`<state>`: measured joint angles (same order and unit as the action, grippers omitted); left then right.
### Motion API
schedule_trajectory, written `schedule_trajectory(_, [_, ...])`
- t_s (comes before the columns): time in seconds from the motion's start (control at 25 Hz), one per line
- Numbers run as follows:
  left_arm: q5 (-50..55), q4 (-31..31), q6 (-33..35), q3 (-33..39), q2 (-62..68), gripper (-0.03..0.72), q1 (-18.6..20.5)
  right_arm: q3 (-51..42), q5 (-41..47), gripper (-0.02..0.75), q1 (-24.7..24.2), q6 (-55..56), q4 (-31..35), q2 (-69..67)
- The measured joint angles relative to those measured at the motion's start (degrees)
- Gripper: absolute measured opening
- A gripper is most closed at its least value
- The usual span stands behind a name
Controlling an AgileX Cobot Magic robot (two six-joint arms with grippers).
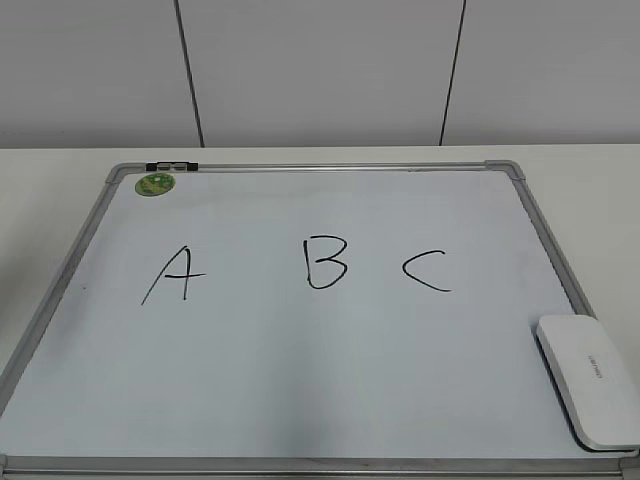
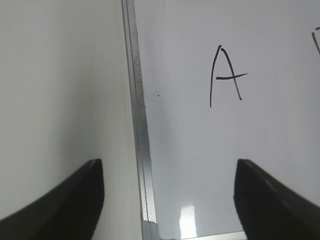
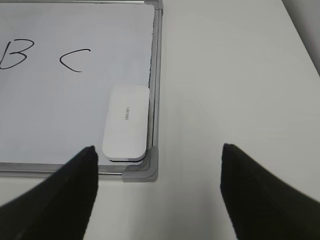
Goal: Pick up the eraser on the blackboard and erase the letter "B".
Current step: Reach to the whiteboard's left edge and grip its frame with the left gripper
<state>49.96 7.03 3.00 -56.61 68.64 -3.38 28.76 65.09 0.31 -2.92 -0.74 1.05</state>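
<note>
While both arms stay out of the exterior view, the flat white rounded-rectangular plastic eraser lies on the large white dry-erase blackboard with a silver metal frame, down at the board's 4 o'clock corner and hard against the frame's right edge. Its long axis runs roughly from 11 o'clock to 5 o'clock in that view, nearly along the right frame rail, and a line of tiny grey lettering sits along its top, too small to read. Seen from the right wrist, the eraser stands lengthwise from 12 to 6 o'clock beside the grey corner cap, a dark layer showing under its near end. Across the board's middle run three hand-drawn black marker capitals: the letter "A" toward 9 o'clock, the letter "B" at the centre, whole and unsmudged, and the letter "C" toward 3 o'clock, nearest the eraser. A small round green sticker sits at the board's 11 o'clock corner. The white table carries the board. The left gripper hangs over the board's left frame rail with its jaws spread wide and empty; the right gripper hangs over the eraser's corner, jaws likewise wide and holding nothing.
</note>
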Motion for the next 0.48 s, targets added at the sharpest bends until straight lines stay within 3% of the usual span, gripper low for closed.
schedule_trajectory(0.16, [0.3,-0.3,0.0,-4.4,8.2,0.55,0.0,0.0,0.0,0.586,0.0,0.0,0.0,0.0])
schedule_trajectory(0.48, [1.3,-0.7,0.0,-9.1,22.2,0.402,0.0,0.0,0.0,0.587,0.0,0.0,0.0,0.0])
